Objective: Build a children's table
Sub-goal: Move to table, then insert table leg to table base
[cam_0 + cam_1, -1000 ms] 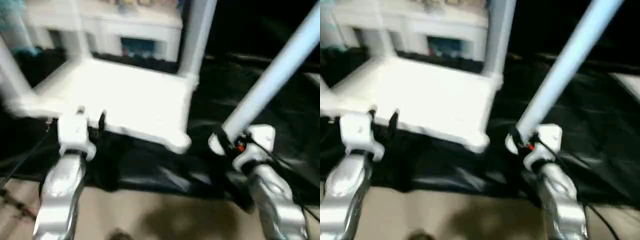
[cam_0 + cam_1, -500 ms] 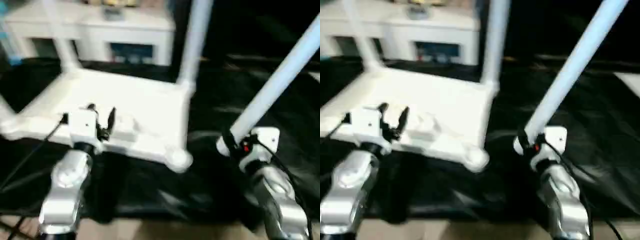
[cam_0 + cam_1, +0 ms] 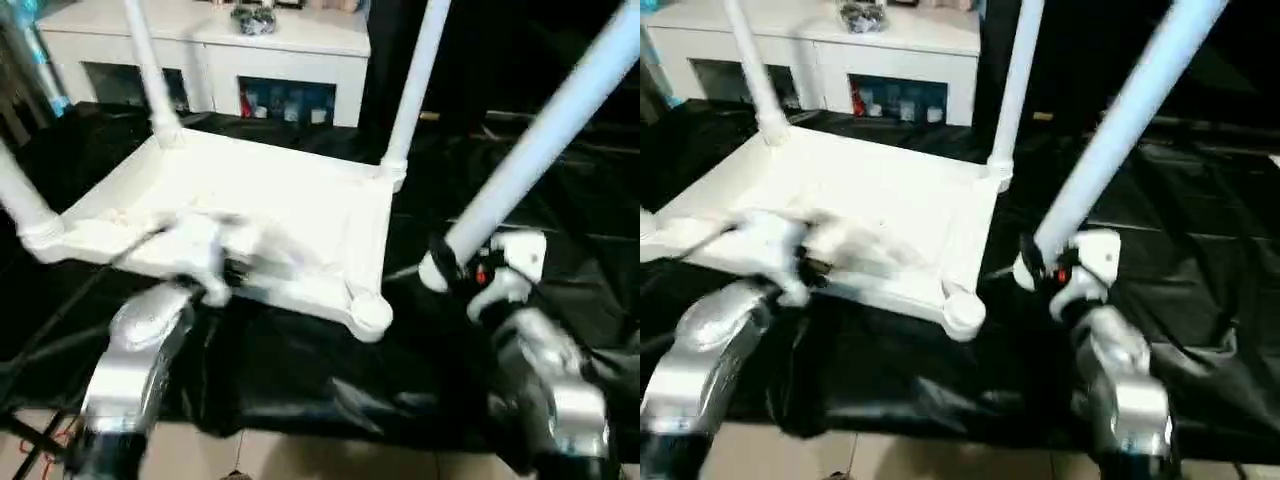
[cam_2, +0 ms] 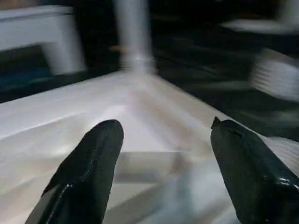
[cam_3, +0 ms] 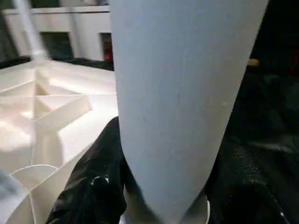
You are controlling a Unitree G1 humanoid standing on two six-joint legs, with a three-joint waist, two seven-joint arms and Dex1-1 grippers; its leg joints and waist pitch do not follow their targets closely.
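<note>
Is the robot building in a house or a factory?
Probably a room in a house, though I can't be sure. A white cabinet with things on its shelves stands behind, the floor is tiled, and the upturned tabletop lies on a black sheet.

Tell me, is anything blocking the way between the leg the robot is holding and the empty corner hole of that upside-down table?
Nothing visible does. The right gripper holds the fourth leg tilted, just right of the tabletop. The empty corner socket sits at the near right corner, with bare black sheet between them. The left gripper is farther left, over the near edge.
</note>
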